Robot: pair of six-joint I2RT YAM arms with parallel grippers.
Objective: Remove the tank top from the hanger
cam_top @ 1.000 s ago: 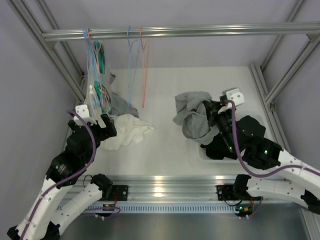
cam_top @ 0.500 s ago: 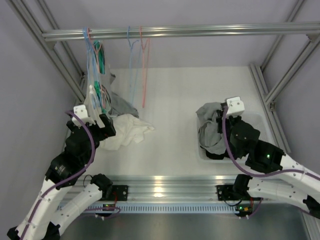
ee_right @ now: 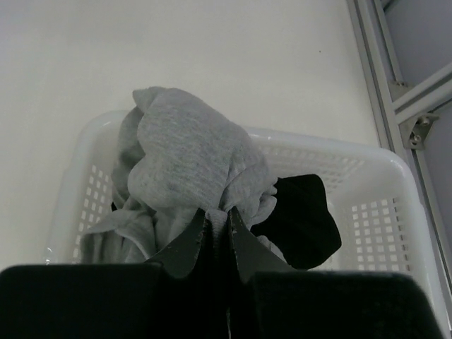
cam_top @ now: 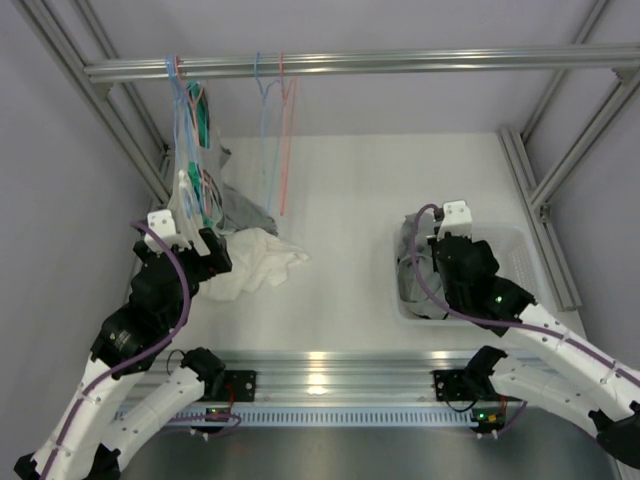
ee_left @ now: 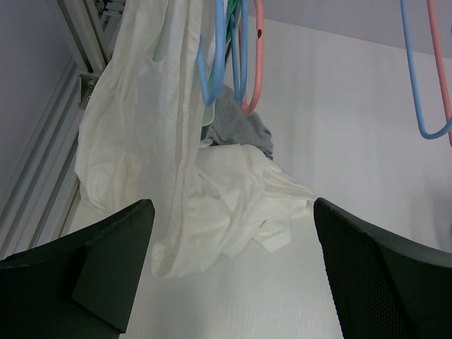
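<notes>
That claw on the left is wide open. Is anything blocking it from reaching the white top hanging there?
Nothing visible does. The left gripper stands open and faces the white tank top directly, with only open space between them. The blue hanger and pink hanger hang up by the cloth's upper right edge, not across its front.

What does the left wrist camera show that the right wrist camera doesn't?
Only the left wrist view: a white cloth tank top hanging next to a blue plastic hanger and a pink plastic hanger, with the left pincer open below. Only the right wrist view: a white perforated plastic basket holding a crumpled grey garment, pinched by the shut right pincer, and a black cloth. Both: the white tabletop and grey metal frame rails.
</notes>
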